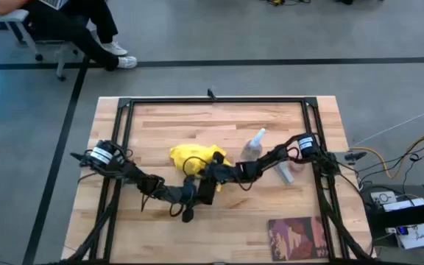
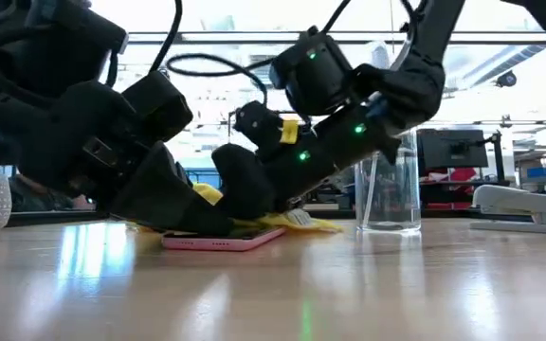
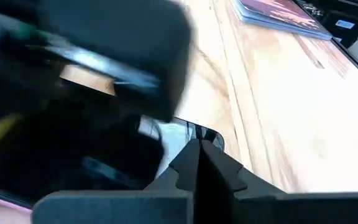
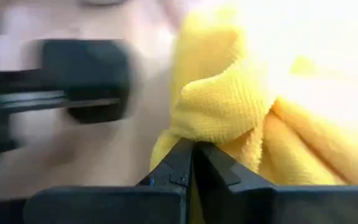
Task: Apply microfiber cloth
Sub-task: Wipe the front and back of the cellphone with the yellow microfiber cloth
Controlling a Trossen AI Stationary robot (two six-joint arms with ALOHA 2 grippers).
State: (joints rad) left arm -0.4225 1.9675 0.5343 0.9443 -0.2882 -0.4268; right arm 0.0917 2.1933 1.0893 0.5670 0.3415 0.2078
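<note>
Pinching a fold of the yellow cloth (image 4: 229,106), the right tool (image 4: 193,152) has its fingers pressed together on the fabric, low over the middle of the table (image 1: 219,121). Most of the cloth (image 1: 195,157) is bunched just behind that tool, with an edge trailing onto the phone (image 2: 224,240) beneath it. The left tool (image 3: 199,152) meets it from the other side, fingers pressed together with nothing visibly between them, its tip resting on the phone (steadying it, I'd guess). To my eye the wiping step is just getting going; next the right tool needs to drag the cloth flat across the screen while the left one holds the phone down without snagging fabric. A clear spray bottle (image 2: 388,185) stands close beside the right arm, near enough to be knocked on a wide stroke. A book (image 1: 297,238) lies well clear.
</note>
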